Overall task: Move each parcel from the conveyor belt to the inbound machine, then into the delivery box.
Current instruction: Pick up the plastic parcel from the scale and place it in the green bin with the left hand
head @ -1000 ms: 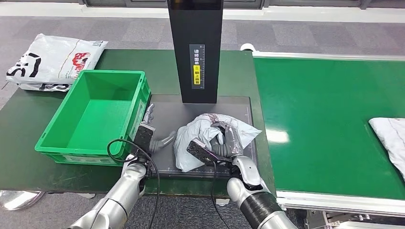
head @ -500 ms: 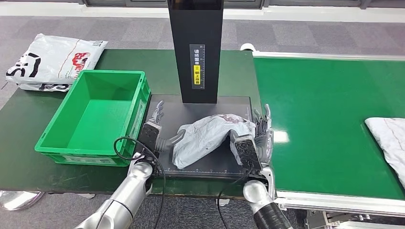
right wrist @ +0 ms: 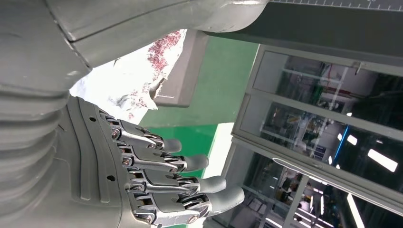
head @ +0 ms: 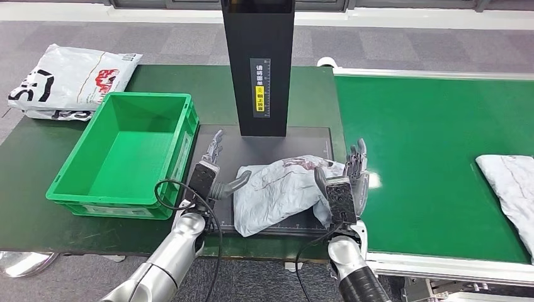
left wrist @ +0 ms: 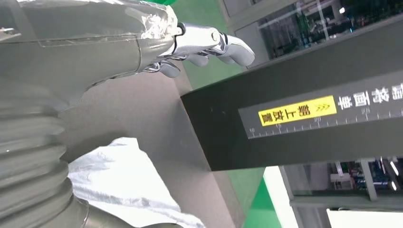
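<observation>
Our left hand (head: 210, 171) and right hand (head: 347, 182) flank the grey parcel (head: 282, 190) on the inbound machine's dark plate (head: 264, 139), fingers spread, holding nothing. We cannot tell whether the left thumb touches the parcel. Beside us sits the green delivery box (head: 126, 151); another parcel (head: 511, 185) lies cut off on the conveyor belt (head: 422, 157).

Three parcels (head: 283, 192) (head: 509, 189) (head: 66, 78), one green crate (head: 126, 151)

belt parcel (head: 511, 189): cut off by right edge | white printed bag (head: 66, 78): left end in frame | scanner column (head: 259, 63): top out of frame | grey parcel (head: 283, 189): right part behind right hand (head: 345, 189)
</observation>
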